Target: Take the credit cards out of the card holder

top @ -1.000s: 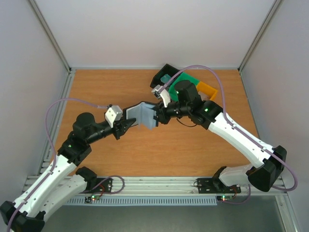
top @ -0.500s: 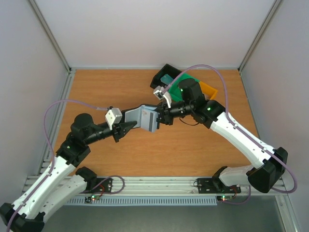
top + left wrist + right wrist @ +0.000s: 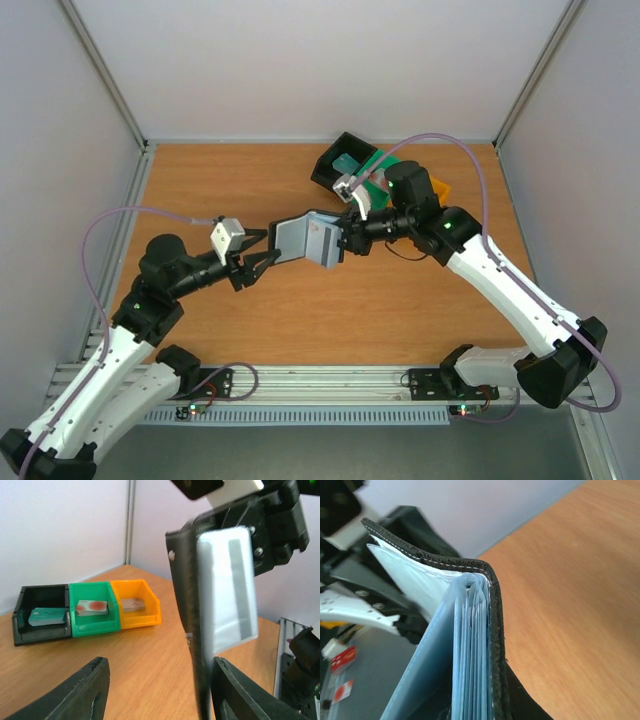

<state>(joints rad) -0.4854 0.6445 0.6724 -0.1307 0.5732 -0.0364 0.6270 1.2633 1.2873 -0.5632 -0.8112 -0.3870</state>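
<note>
Two arms meet above the middle of the counter [image 3: 230,190]. Three trays [image 3: 95,626] in its far right corner hold cards [image 3: 91,608], one apiece. The right end effector [image 3: 346,237] grips the holder [image 3: 305,240] aloft, spread open; the left end effector [image 3: 270,248] stands wide and empty just beside it. One whitish card [image 3: 227,587] sits pocketed: thin, stiff, slick, I'd guess, so pinch its exposed edge, not the floppy holder. No lettering is readable.

The card holder [image 3: 496,630] is covered in grained, matt black leather — the table [image 3: 400,300] is finished in smooth wood.
</note>
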